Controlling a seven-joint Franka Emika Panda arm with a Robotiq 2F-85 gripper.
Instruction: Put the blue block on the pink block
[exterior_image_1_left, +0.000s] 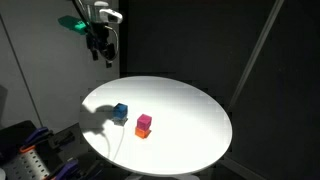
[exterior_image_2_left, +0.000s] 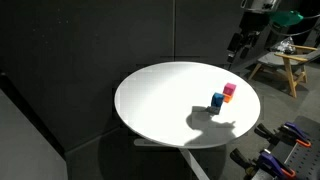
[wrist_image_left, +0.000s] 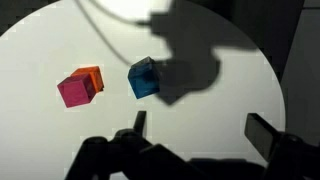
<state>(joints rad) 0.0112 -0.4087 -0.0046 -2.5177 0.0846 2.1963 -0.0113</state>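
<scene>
The blue block (wrist_image_left: 143, 77) sits on a grey block on the white round table (exterior_image_1_left: 190, 105), free of the jaws and with nothing on top of it. In the wrist view it lies just left of centre, turned a little askew. A short way to its left, with a strip of bare table between them, stands the pink block (wrist_image_left: 72, 92). An orange block (wrist_image_left: 93, 75) touches the pink block from underneath, so the two make a tight pair. In both exterior views the cubes form a small cluster, with the blue block (exterior_image_1_left: 120, 111) a small gap away from the pink one (exterior_image_1_left: 145, 121).

A broad dark shadow (wrist_image_left: 190, 60) lies across the table beside the blue block and reaches its right edge.

The gripper (exterior_image_1_left: 102, 55) hangs high in the air, well apart from the blocks and off towards the table's edge. In the wrist view its jaws are released, spread wide with nothing between them.
</scene>
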